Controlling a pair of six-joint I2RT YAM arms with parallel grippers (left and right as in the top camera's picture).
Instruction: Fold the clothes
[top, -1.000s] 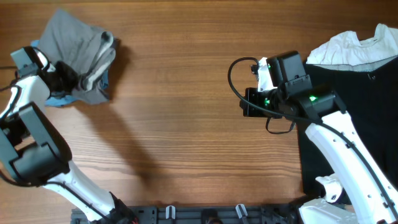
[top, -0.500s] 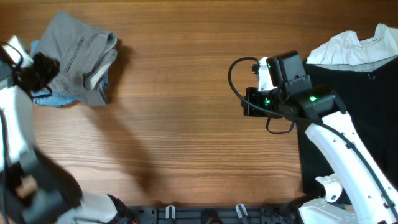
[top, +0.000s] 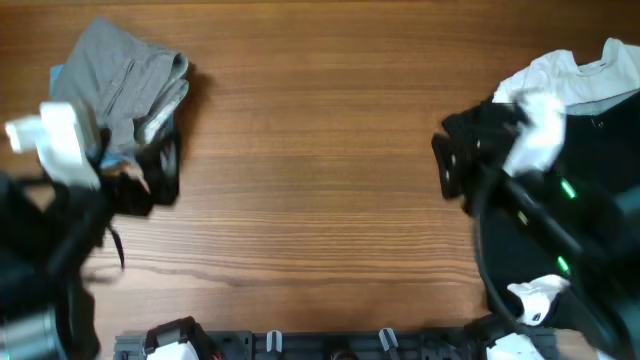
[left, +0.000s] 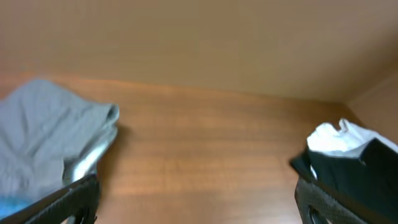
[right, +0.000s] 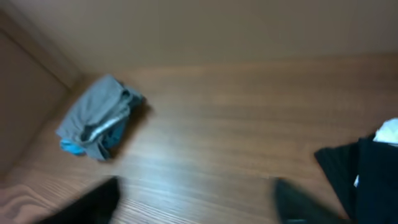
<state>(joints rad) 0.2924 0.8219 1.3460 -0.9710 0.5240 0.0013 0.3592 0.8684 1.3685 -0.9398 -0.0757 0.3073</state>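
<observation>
**A:** ok so where do we have the grey shorts (top: 125, 75) right now?

**B:** Far left corner of the table (top: 320, 150), going by the overhead view. They're in a bunched heap, not flat, with a paler strip showing along the heap's right edge. A bit of blue cloth (top: 57, 76) pokes out from under their left side, touching them.

**A:** and are we gripping them with anything?

**B:** Doesn't look like it. Our left gripper (left: 196, 186) is spread wide. Its dark fingers (left: 71, 199) sit at the two lower corners of the wrist view and we only see bare wood between them. The shorts lie well below and beyond the finger on the left of that view, and they don't touch it. From overhead the left arm (top: 60, 190) is a blur right at the near edge of the heap, but it's raised well above the table.

**A:** right side?

**B:** Our right gripper (right: 196, 186) is wide too, the fingers smeared but far apart with nothing in them. The right arm (top: 540, 180) is blurred over the edge of the black cloth (top: 610, 140) on the right side of the table. A white garment (top: 570, 75) lies at that cloth's far end. The shorts are well apart from that arm, clear across the table.
</observation>
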